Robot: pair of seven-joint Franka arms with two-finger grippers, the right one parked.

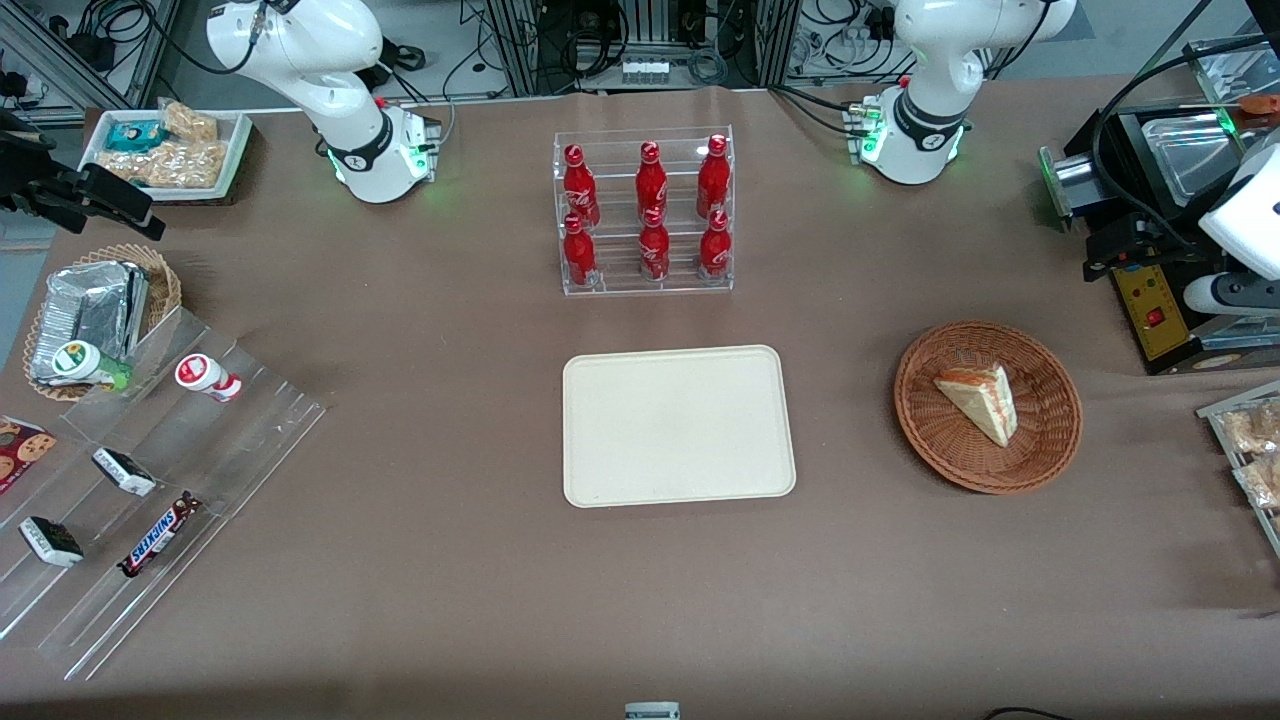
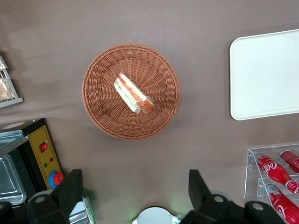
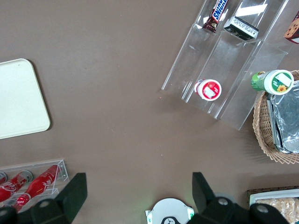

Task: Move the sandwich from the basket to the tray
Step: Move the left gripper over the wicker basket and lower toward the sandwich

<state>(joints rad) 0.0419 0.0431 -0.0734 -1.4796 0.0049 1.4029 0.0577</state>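
The sandwich (image 1: 980, 400) (image 2: 133, 93), a pale wedge with red and green filling, lies in the round reddish-brown basket (image 1: 1050, 445) (image 2: 103, 109) toward the working arm's end of the table. The cream tray (image 1: 678, 425) (image 2: 266, 74) lies flat and bare at the table's middle, beside the basket. My left gripper (image 1: 1120, 245) (image 2: 134, 189) hangs high, open and holding nothing. It is farther from the front camera than the basket, by the box with the yellow panel. Its black fingers (image 2: 70, 189) stand wide apart above bare tablecloth.
A clear rack of red cola bottles (image 1: 647, 215) stands farther back than the tray. A metal appliance with a yellow panel (image 1: 1155, 310) and a tray of snacks (image 1: 1250, 450) flank the basket. A stepped acrylic rack (image 1: 150, 480) and a tan basket of foil packets (image 1: 95, 310) sit toward the parked arm's end.
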